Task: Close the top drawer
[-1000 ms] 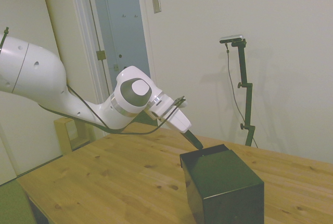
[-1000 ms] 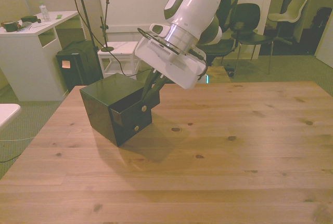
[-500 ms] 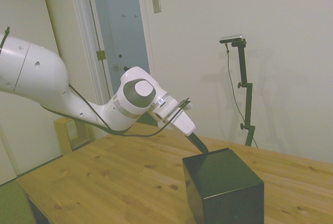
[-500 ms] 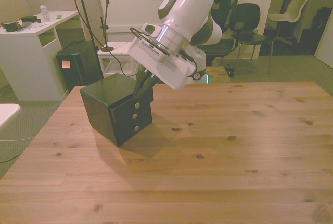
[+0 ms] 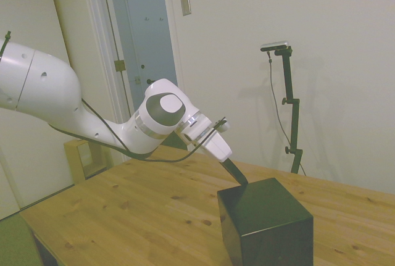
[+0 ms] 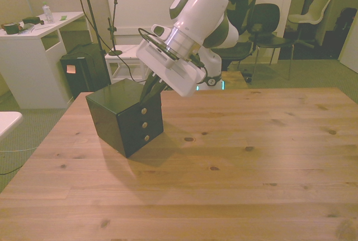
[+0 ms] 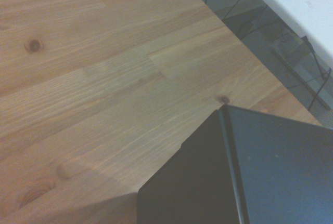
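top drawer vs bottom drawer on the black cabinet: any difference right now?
Position: the top drawer is the uppermost of the cabinet's front, the bottom drawer the lowest. Contact: the gripper sits right at the top drawer's upper edge; nothing is near the bottom drawer. Shared: both black, one small round knob each, both flush with the front.

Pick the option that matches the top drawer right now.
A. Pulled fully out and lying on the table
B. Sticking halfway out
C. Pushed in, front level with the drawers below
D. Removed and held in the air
C: in the front view the top drawer sits level with the drawer fronts below it on the cabinet.
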Action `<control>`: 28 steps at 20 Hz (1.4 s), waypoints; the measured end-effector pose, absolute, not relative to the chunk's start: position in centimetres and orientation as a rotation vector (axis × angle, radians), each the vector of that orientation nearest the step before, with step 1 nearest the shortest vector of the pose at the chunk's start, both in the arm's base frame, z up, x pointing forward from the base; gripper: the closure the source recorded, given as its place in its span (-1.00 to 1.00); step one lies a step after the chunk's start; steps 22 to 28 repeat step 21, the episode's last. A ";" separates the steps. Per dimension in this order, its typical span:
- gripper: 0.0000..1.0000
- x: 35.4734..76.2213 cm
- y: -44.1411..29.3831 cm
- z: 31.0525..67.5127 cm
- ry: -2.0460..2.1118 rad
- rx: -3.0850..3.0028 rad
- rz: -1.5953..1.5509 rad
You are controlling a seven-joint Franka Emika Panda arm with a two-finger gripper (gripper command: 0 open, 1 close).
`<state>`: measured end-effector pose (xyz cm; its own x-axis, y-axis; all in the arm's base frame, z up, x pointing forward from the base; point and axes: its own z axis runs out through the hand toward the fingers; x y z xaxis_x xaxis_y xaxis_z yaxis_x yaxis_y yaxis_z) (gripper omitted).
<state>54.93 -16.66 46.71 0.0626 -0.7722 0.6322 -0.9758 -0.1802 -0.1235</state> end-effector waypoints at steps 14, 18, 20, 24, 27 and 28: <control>1.00 54.8 -16.8 46.7 -1.766 1.991 0.835; 1.00 55.6 -16.5 47.5 -1.753 2.000 0.928; 1.00 56.3 -16.0 47.9 -1.730 2.029 1.005; 1.00 56.6 -15.5 48.0 -1.728 2.055 1.039; 1.00 56.6 -15.5 48.0 -1.728 2.055 1.039; 1.00 56.6 -15.5 48.0 -1.728 2.055 1.039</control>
